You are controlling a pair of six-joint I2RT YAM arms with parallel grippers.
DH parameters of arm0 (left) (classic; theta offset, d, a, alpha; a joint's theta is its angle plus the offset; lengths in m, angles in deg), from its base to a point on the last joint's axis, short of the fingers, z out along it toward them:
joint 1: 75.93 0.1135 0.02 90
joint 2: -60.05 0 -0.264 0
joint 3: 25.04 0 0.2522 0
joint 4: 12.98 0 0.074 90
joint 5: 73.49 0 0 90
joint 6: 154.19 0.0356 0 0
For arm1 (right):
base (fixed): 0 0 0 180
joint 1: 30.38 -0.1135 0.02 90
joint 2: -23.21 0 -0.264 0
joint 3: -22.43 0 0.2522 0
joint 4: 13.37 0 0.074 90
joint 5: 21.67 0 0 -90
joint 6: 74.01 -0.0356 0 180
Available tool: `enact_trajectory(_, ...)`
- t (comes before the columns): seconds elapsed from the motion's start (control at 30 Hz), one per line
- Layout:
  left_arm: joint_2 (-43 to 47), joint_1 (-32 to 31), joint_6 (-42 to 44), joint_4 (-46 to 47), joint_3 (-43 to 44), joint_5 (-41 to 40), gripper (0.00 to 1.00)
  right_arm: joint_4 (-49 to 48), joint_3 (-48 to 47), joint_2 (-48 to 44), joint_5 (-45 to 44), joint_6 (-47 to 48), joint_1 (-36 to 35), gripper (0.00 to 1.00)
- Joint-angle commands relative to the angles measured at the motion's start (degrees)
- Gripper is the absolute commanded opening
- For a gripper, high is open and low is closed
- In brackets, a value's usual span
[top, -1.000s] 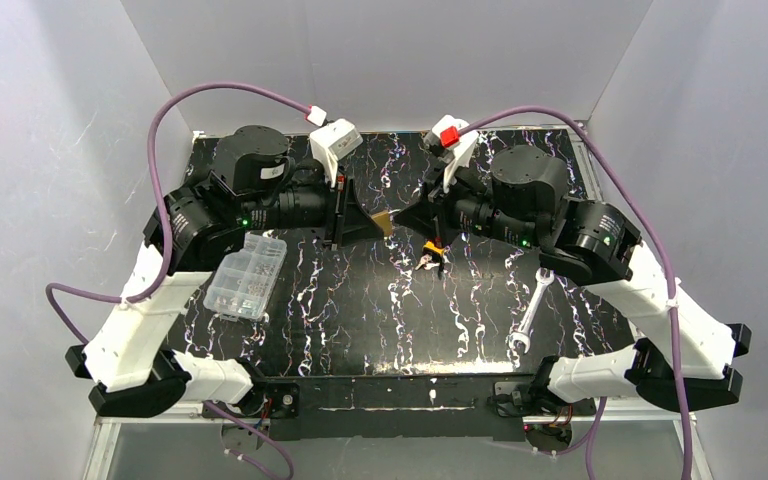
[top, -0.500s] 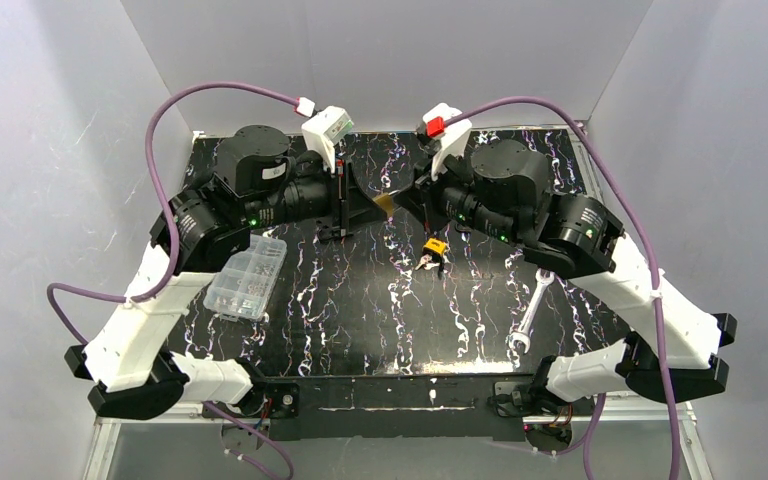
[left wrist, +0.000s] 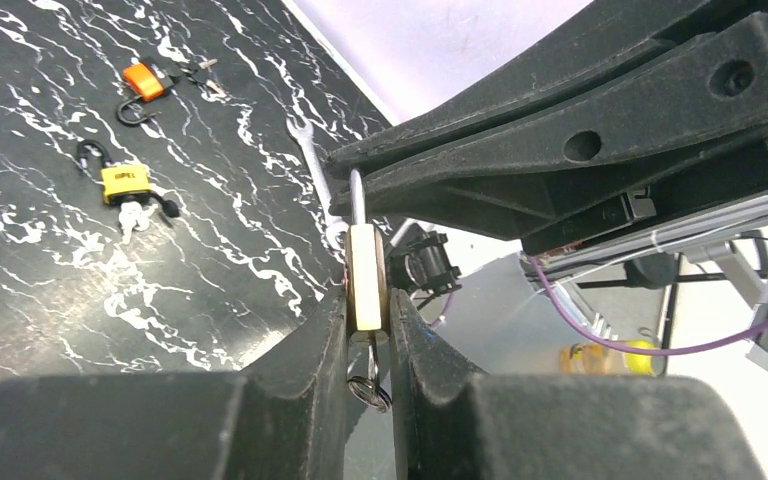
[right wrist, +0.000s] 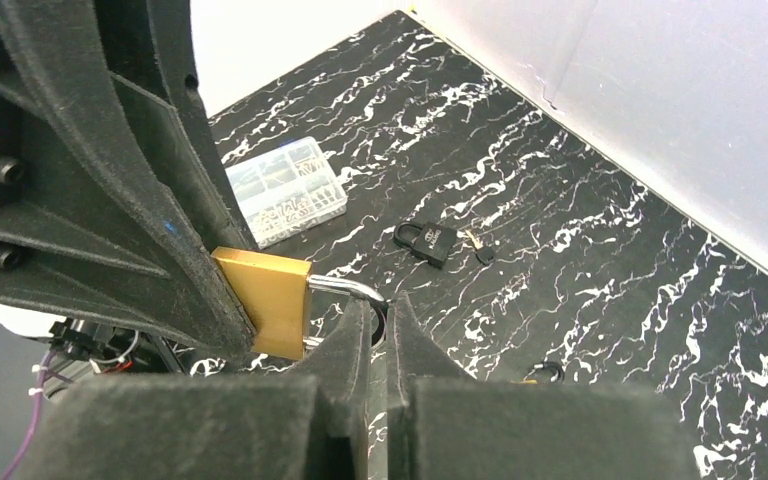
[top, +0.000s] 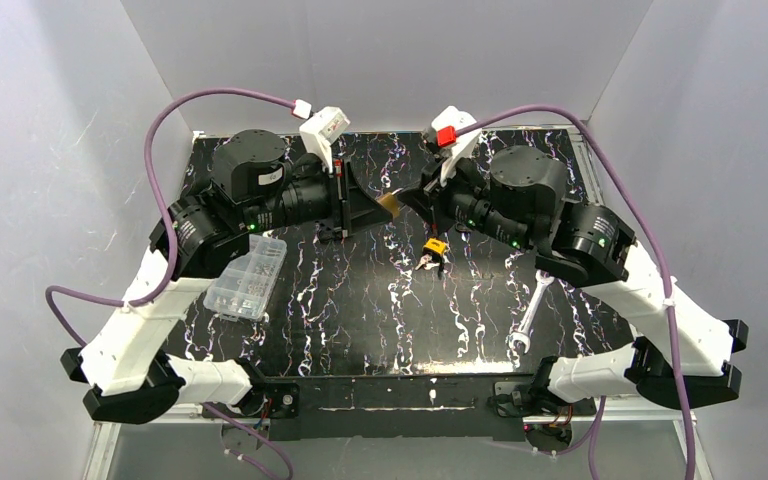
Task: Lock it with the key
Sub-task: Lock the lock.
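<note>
The padlock (top: 388, 205) is held in the air above the far middle of the table (top: 360, 310), between the two arms. The left fingers (left wrist: 300, 370) are closed on its flat sides, clamping the body; the right fingers (right wrist: 345, 360) are pinched almost together on its shackle (right wrist: 345, 288). The body is a smooth brass block, the shackle a bent steel rod, and the fingers are black, coarse-grained wedges. Both arms reach inward, wrists facing each other, tips meeting at the padlock
</note>
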Motion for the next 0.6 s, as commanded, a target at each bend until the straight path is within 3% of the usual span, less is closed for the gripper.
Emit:
enact_trajectory(0.0, -2.4, -4.1, -5.1, 15.4, 0.5, 16.7, 0.0, -13.0, 0.4, 3.3, 21.4, 0.2, -4.7, 0.01)
enact_trajectory(0.3, -1.5, -4.0, -0.2, 7.7, 3.6, 11.0, 0.0, -8.3, -1.7, 2.4, 30.6, 0.0, -4.8, 0.01)
enact_trajectory(0.57, -3.3, -4.0, 4.5, 1.3, 8.2, 0.5, 0.0, -5.4, -2.2, 2.2, 35.0, -0.8, -5.5, 0.01)
